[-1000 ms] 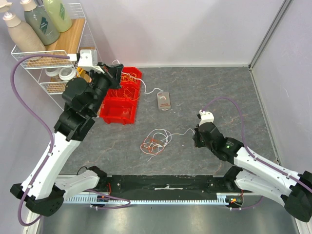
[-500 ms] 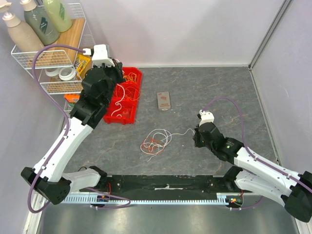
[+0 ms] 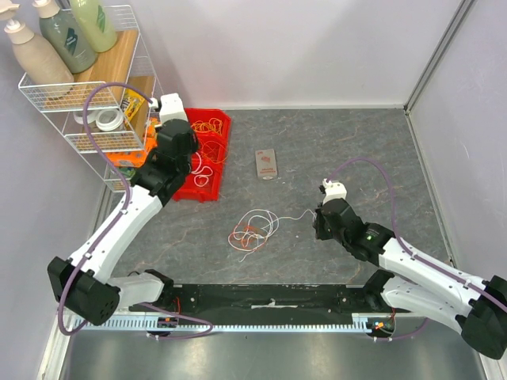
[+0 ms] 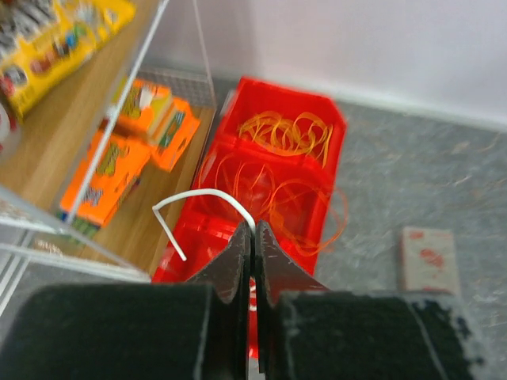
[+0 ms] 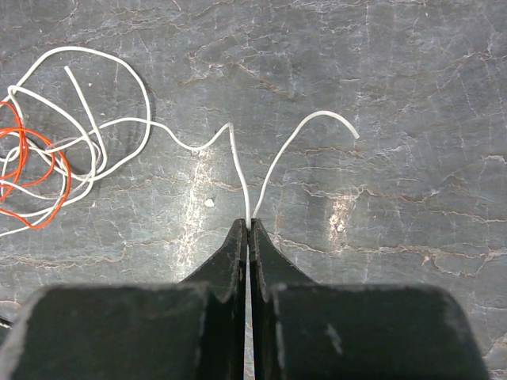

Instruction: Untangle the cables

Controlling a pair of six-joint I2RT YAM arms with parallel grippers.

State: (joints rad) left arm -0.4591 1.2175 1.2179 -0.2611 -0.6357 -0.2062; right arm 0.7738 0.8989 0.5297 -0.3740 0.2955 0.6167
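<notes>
- Left pincer [image 4: 253, 236]: clamping a short white cable [image 4: 202, 191], which is arcing out from the tips. It is hanging above the red bin [image 4: 285, 89], beside the wire rack [image 3: 55, 99].
- Bin: holding loops of orange cables [image 4: 285, 131] in its compartments.
- Right pincer [image 5: 248, 226]: pinching a white cable [image 5: 235, 158] low over the grey surface [image 5: 412, 95]. One end is lying free to the right; the other is running left into the tangle [image 3: 252, 228].
- Tangle: white and orange-red coils lying mid-surface, well apart from the bin.
</notes>
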